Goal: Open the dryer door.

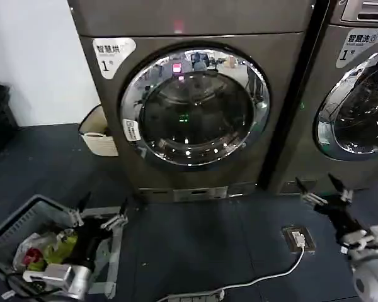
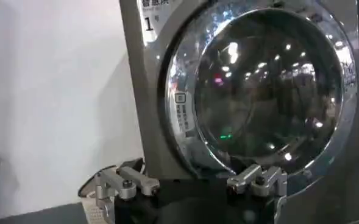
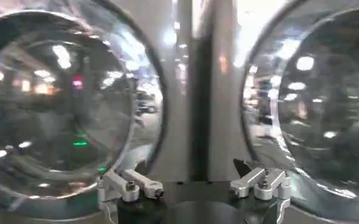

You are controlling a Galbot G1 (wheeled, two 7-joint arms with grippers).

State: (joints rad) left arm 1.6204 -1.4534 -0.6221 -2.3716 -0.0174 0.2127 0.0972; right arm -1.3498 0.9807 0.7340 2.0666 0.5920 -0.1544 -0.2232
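Observation:
The dryer stands straight ahead, grey, with a round chrome-rimmed glass door that is closed. In the left wrist view the door fills the upper right. My left gripper hangs low at the lower left, open and empty, well short of the door. My right gripper is low at the lower right, open and empty, near the seam between the two machines. The right wrist view shows the dryer door and the neighbouring machine's door beyond the open right gripper.
A second machine stands to the right. A white basket sits on the floor beside the dryer's left side. A grey crate with laundry lies under my left arm. A floor socket and white cable lie near my right arm.

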